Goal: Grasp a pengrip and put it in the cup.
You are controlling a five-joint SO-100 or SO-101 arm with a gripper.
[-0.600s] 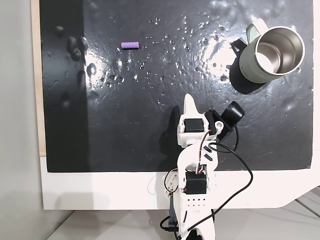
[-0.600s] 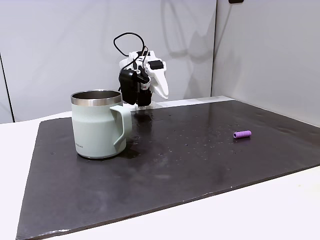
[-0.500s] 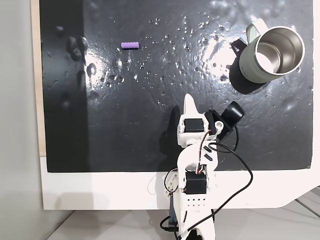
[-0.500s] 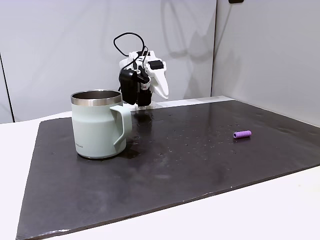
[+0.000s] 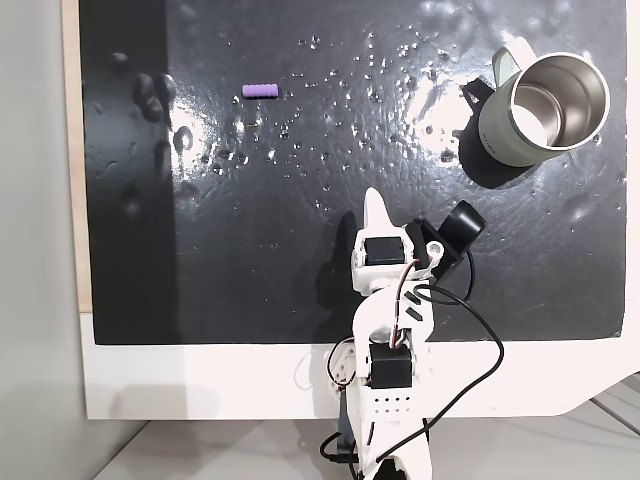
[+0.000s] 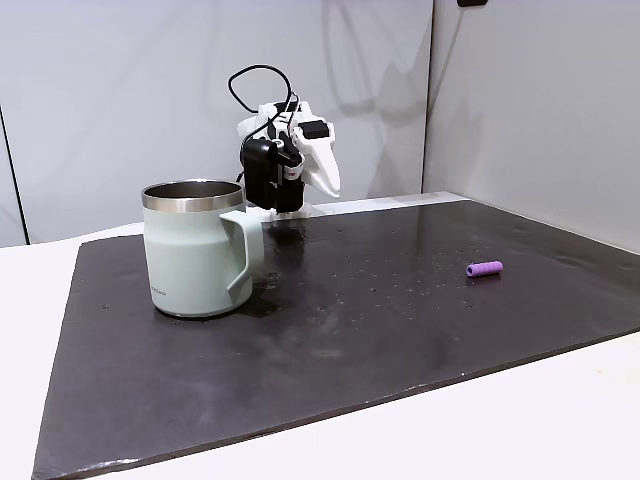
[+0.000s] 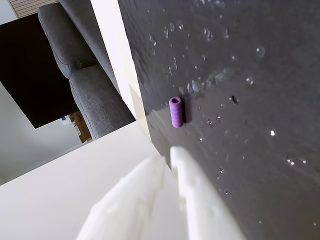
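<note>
The pengrip (image 5: 260,90) lies on its side on the black mat (image 5: 300,250), toward the upper left in a fixed view that looks down from above, well apart from everything else. In a fixed view from the side it rests near the right edge of the mat (image 6: 400,330) as a small purple tube (image 6: 484,268). The wrist view shows it (image 7: 175,112) lying close to the mat's edge, its open end facing the camera, with a grey sofa (image 7: 85,75) beyond the table.

The cup (image 5: 545,108) stands upright at the upper right of the view from above, steel inside showing, handle pointing left and up. From the side the cup (image 6: 195,250) sits at the left of the mat, handle turned to the right.

The gripper (image 5: 374,204) hangs above the mat's near middle — between the two things, touching neither. In the wrist view its white fingers (image 7: 150,175) sit pressed together with barely a slit between them, gripping nothing — the gripper (image 7: 167,154) points toward the pengrip. From the side the gripper (image 6: 330,185) is raised behind the cup
</note>
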